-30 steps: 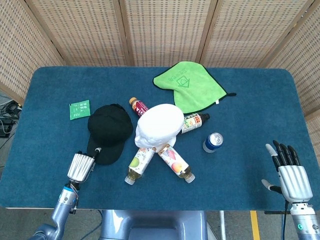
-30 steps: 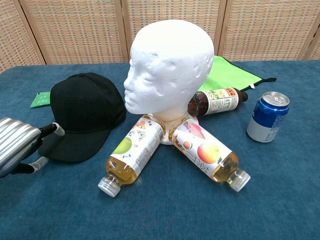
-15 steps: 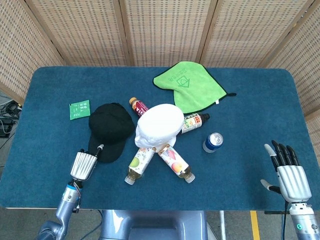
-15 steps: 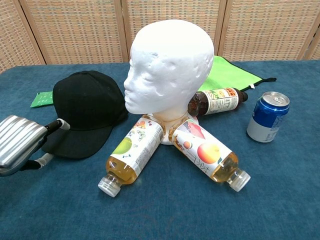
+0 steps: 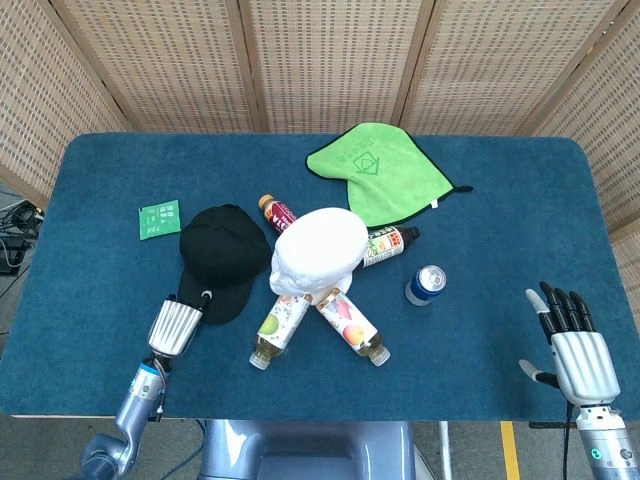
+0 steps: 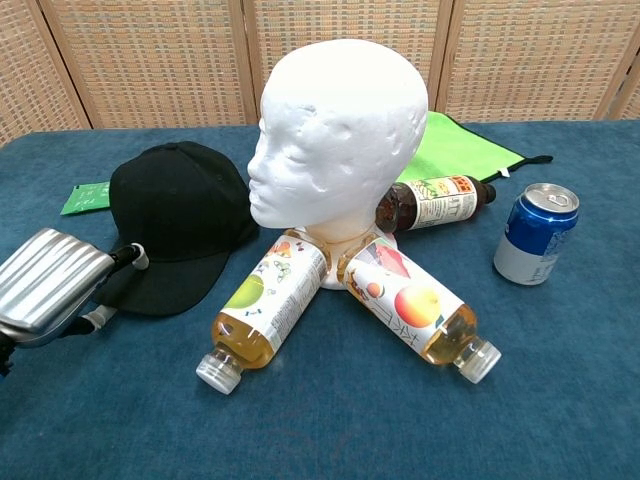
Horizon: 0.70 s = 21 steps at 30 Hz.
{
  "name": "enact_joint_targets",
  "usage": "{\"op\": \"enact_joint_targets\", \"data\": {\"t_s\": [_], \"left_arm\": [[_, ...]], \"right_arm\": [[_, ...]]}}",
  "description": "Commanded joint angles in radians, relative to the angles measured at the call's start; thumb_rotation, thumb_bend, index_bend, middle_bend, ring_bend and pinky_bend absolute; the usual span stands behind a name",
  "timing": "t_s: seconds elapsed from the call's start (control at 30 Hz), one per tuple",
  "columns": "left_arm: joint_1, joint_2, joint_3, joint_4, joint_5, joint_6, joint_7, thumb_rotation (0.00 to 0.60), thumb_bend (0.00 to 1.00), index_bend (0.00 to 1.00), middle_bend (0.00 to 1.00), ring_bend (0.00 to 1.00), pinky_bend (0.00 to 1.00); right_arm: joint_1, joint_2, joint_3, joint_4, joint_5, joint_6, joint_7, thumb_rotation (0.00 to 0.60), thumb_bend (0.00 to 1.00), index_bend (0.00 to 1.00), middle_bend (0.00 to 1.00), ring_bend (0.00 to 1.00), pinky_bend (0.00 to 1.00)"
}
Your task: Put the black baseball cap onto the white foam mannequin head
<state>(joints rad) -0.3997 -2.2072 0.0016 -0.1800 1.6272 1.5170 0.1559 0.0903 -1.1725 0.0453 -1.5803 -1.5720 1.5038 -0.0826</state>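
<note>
Near edge of the worktop (image 5: 100,380): our left hand (image 5: 176,326) at the left, fingertips (image 6: 128,257) pinching the brim of the black baseball cap (image 5: 222,259). Our right hand (image 5: 572,345) at the near right corner, fingers spread, holding nothing.

Centre: the white foam mannequin head (image 5: 318,252), upright, bare, the cap just left of it. Two juice bottles (image 6: 267,308) lie against its base; a blue can (image 5: 425,284) stands to its right.

Far side: a green cloth (image 5: 380,172); a small green packet (image 5: 158,219) toward the left edge.
</note>
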Motion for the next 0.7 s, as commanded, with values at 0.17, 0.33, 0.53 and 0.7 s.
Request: {"op": "enact_joint_targets", "data": {"t_s": [0.17, 0.33, 0.53, 0.7], "left_arm": [[-0.041, 0.034, -0.005, 0.011, -0.006, 0.036, 0.019, 0.6, 0.54, 0.59, 0.97, 0.92, 0.82], [-0.071, 0.055, -0.014, 0.006, -0.013, 0.06, 0.03, 0.6, 0.58, 0.68, 0.97, 0.92, 0.82], [-0.088, 0.087, 0.004, 0.001, 0.003, 0.084, 0.054, 0.6, 0.64, 0.8, 0.97, 0.92, 0.82], [-0.105, 0.14, 0.038, 0.016, 0.038, 0.129, 0.095, 0.6, 0.68, 0.83, 0.97, 0.92, 0.82]], "right_arm": [[-0.001, 0.0, -0.001, -0.003, -0.009, 0.008, -0.001, 0.6, 0.03, 0.02, 0.0, 0.0, 0.0], [-0.003, 0.001, -0.001, -0.004, -0.01, 0.013, 0.003, 0.6, 0.03, 0.02, 0.0, 0.0, 0.0], [-0.004, 0.004, 0.002, -0.002, -0.006, 0.015, 0.01, 0.6, 0.03, 0.03, 0.0, 0.0, 0.0], [-0.006, 0.005, 0.006, -0.001, -0.004, 0.021, 0.019, 0.6, 0.03, 0.04, 0.0, 0.0, 0.0]]}}
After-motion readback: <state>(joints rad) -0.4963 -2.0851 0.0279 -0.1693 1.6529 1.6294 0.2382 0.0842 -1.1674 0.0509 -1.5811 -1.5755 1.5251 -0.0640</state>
